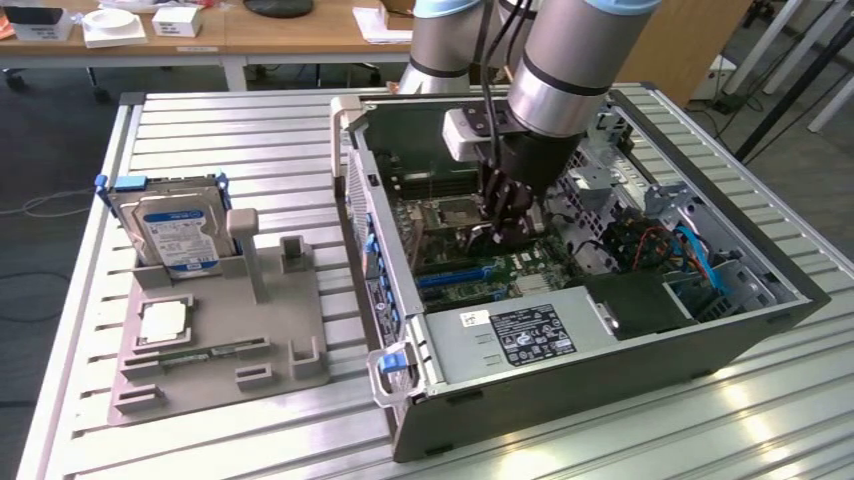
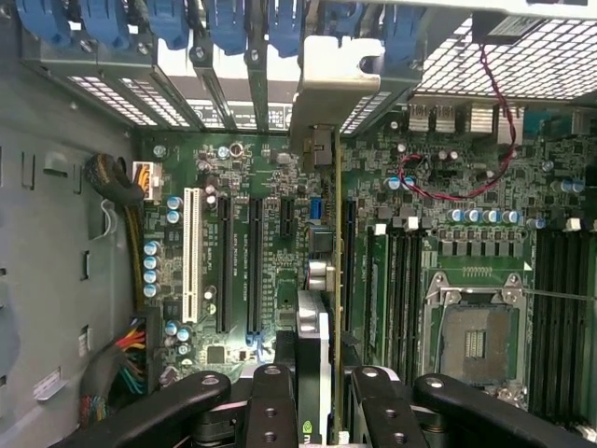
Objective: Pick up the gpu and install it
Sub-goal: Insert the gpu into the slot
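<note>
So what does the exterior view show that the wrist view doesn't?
The exterior view adds the hard drive standing in the grey holder beside the computer case, plus the power supply. The wrist view adds the gpu edge-on, gripped in the hand, its metal bracket near the blue latches. Both share the motherboard, with the hand inside the case.

On the table (image 1: 240,130), an open computer case (image 1: 747,335) lies on the exterior view's right. A parts holder (image 1: 267,340) lies on its left, with a hard drive (image 1: 174,230) standing upright at the holder's far end. Inside the case the gripper (image 1: 505,215) hangs over the motherboard (image 2: 233,177), jaws clamped either side of a graphics card (image 2: 312,341) standing on edge between the expansion slots and the processor socket (image 2: 476,341).
</note>
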Tool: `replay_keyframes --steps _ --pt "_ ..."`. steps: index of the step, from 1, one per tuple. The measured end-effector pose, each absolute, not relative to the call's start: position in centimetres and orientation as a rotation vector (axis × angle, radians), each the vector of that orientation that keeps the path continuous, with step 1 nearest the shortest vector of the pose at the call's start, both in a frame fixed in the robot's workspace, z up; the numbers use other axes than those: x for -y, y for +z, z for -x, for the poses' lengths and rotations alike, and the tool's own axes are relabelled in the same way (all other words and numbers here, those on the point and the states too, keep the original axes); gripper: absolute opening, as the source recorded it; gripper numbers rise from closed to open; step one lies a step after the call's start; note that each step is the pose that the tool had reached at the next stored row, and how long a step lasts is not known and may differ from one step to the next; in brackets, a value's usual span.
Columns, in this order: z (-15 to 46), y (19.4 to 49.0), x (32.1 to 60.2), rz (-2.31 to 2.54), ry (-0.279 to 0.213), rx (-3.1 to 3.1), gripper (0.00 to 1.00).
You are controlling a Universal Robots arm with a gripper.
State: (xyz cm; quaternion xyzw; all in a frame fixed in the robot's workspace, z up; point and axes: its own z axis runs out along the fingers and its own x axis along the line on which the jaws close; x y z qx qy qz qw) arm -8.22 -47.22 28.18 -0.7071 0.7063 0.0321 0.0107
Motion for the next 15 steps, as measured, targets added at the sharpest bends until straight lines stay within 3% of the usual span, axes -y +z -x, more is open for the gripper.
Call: replay_keyframes --steps 15 --pt "8.45 27.82 47.22 2.206 0.1 -2.204 0.27"
